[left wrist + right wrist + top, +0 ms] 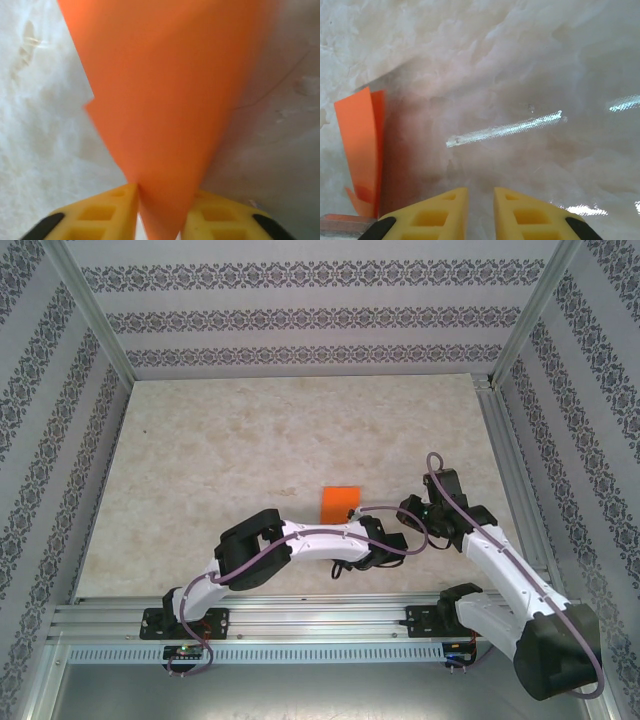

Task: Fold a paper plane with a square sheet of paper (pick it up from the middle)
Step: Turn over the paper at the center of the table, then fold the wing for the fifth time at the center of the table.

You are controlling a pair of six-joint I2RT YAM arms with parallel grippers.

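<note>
The square sheet of paper (340, 502) is bright orange and folded over on itself, so it looks like a small rectangle from above. In the left wrist view the sheet of paper (165, 100) rises as a wide wedge from between the yellow fingers. My left gripper (162, 192) is part open around its lower corner; from above the left gripper (352, 514) sits at the sheet's near right corner. My right gripper (481, 192) hovers over bare table with a narrow gap and nothing between its fingers. The sheet (362, 145) stands upright to its left. From above, the right gripper (408, 512) is just right of the paper.
The marble-patterned tabletop (250, 440) stretches wide behind and left of the paper. Patterned walls with metal frame posts (100, 330) enclose the table. Both arms crowd the near right middle, wrists close together, above the aluminium rail (300, 615).
</note>
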